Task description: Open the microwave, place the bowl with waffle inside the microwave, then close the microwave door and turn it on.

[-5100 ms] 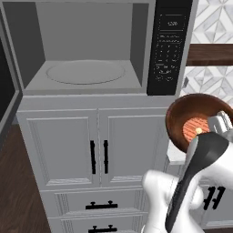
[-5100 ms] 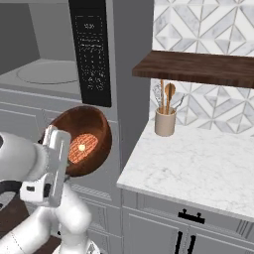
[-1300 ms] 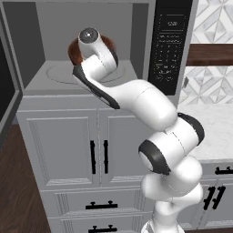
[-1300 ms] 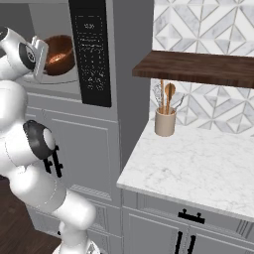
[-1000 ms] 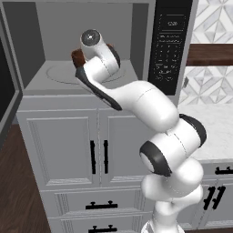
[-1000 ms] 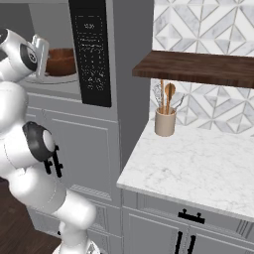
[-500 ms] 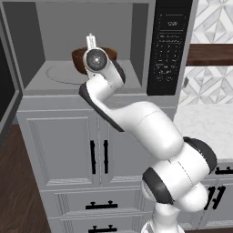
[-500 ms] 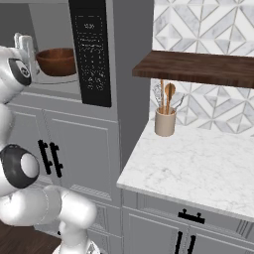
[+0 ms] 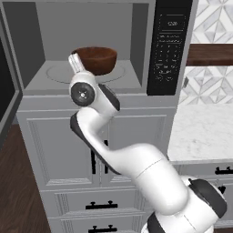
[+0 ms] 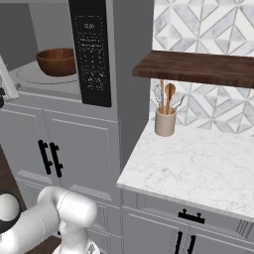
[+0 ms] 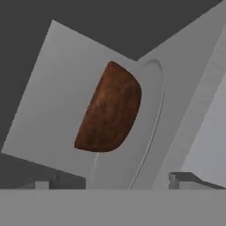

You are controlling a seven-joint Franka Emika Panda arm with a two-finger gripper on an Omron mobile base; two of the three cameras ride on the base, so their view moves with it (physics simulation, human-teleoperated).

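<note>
— Looking at the middle of the left base frame: where does the bowl [image 9: 95, 59] sit now?

— It stands upright on the round glass turntable [image 9: 59, 74] inside the microwave [image 9: 136, 50], mouth up, toward the back of the cavity. A second ago I was carrying it in over the plate; now my end effector [image 11: 114, 178] has let go and is backing out, its fingers spread wide with nothing between them.

— So the placing step is done?

— I judge so. Through the hand view the bowl rests on the plate, apart from both finger tips. That view is rolled, so the bowl appears on its side there; it is not tipped.

— Does it point anywhere?

— It is round, so it has no long axis across the plate; its only axis runs straight up through the rim. The waffle is hidden below the rim from every angle.

— What remains?

— Closing the microwave door [image 9: 8, 104], which hangs swung wide at the left edge of the left base frame, then pressing the keypad panel [image 9: 169, 48] at upper right.
</note>
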